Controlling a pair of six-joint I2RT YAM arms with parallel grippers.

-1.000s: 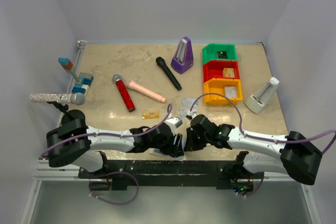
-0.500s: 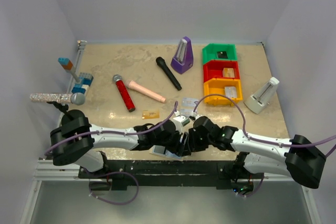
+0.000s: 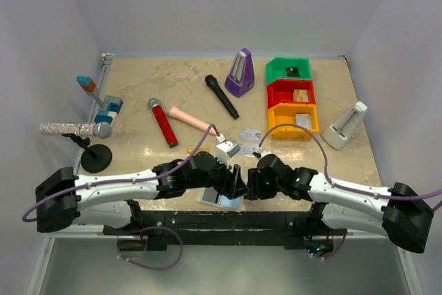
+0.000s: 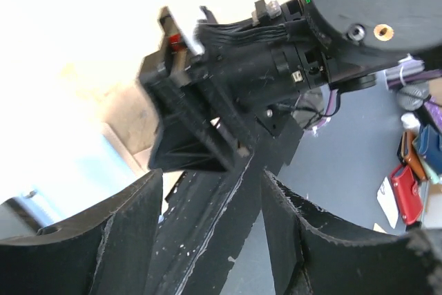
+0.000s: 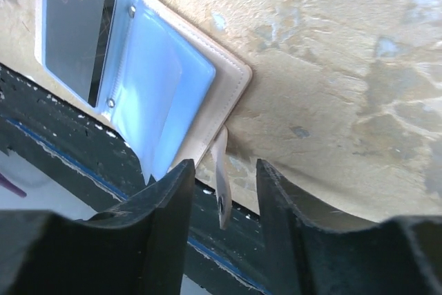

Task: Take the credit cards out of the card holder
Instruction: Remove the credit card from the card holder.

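Observation:
The card holder (image 3: 222,200) lies open at the table's near edge, beneath my left gripper. In the right wrist view its light blue inside (image 5: 159,94) has tan edging, and a dark card (image 5: 74,32) sits in its left panel. The snap tab (image 5: 222,183) hangs over the edge between the fingers of my right gripper (image 5: 224,170), which is open and not closed on it. My left gripper (image 4: 210,184) is open and empty and faces the right arm's wrist over the black rail. Pale silver cards (image 3: 247,133) lie on the table beyond both grippers (image 3: 231,181) (image 3: 253,181).
Green, red and orange bins (image 3: 293,99) stand at the back right beside a white metronome (image 3: 345,127). A purple metronome (image 3: 239,74), black, red and pink microphones (image 3: 222,96) lie mid-table. A mic stand (image 3: 95,157) and toy blocks (image 3: 103,105) are at the left. A black rail (image 3: 221,222) runs along the near edge.
My left arm has swung leftward, uncovering the mic stand base, and its gripper has risen above the holder. My right gripper has opened at the holder's tab.

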